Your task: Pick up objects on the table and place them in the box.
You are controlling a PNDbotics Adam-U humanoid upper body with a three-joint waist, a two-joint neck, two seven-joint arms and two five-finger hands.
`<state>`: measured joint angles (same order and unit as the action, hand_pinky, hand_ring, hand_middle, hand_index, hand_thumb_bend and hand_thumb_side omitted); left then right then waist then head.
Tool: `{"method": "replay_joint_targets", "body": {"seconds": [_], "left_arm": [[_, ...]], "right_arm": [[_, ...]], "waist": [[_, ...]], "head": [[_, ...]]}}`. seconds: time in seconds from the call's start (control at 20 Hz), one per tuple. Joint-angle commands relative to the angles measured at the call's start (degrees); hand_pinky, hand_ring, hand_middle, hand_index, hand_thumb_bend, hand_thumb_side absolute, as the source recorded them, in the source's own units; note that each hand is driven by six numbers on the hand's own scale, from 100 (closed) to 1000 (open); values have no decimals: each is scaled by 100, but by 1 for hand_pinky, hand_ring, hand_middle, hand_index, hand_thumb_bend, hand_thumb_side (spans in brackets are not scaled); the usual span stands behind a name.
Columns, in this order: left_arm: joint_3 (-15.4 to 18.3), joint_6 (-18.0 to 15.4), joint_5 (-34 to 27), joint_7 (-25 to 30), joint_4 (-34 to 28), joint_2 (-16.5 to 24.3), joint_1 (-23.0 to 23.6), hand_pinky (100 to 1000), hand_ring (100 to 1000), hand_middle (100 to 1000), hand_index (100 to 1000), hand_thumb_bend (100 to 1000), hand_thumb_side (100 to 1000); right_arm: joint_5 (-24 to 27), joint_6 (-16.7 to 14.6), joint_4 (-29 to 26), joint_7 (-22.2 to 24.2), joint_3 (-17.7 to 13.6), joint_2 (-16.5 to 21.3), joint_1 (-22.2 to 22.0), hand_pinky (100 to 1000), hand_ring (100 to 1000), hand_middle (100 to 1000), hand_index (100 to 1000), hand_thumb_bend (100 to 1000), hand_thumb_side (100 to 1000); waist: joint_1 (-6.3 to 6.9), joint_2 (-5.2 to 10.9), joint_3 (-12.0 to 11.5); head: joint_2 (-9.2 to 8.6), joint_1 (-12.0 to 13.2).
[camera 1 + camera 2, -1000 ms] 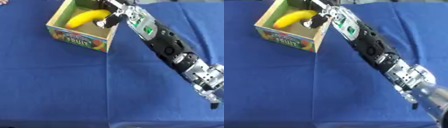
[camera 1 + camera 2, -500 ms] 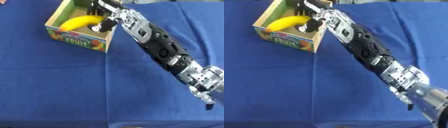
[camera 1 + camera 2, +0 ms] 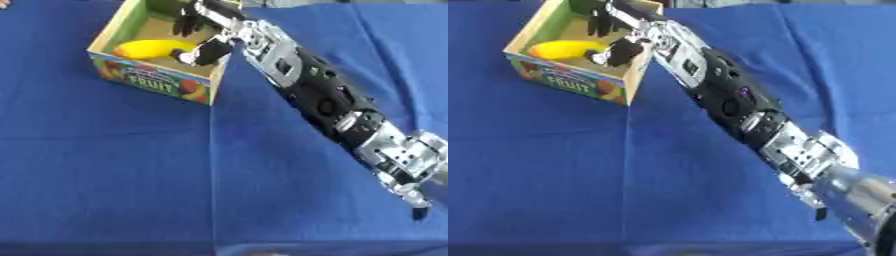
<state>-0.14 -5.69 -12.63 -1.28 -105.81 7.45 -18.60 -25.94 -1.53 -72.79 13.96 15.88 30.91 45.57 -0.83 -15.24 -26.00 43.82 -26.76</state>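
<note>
Banana (image 3: 150,49) lies in the box (image 3: 157,84) beside the right hand's (image 3: 210,30) spread fingers (image 3: 185,22).

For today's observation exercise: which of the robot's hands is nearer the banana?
Right. The right hand is over the open box, fingers spread just beside the banana lying inside. The left hand shows in neither view.

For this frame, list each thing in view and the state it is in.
banana: lying on its side inside the box, released.
box: upright on the blue table, top open.
right hand: over the box, fingers spread open, holding nothing.
table: covered by a blue cloth.
left hand: not in view.
</note>
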Motion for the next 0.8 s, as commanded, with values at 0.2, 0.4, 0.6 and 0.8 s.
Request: {"method": "replay_joint_targets", "body": {"seconds": [0.2,0.4,0.6,0.8], "left_arm": [[-15,-8,-7,11,-95,27,-62,616,518,542,585,602,1000],[-15,-9,-7,10,-96,28,-60,616,517,542,585,601,1000],[-13,-8,-6,10,-95,29,-57,616,517,542,585,602,1000],[-13,-8,-9,11,-92,28,-50,616,517,542,585,602,1000]], "right_arm": [[-241,70,117,18,-127,67,66,660,633,638,725,507,330],[-339,120,261,-52,-162,70,38,660,634,641,727,509,328],[-374,111,329,-85,-177,66,27,660,633,640,726,508,327],[-373,99,351,-91,-180,64,22,664,637,641,728,506,328]], "waist": [[26,108,22],[26,108,39],[34,107,50],[46,104,63]], "head": [[21,14],[6,21],[0,27],[1,33]]}}
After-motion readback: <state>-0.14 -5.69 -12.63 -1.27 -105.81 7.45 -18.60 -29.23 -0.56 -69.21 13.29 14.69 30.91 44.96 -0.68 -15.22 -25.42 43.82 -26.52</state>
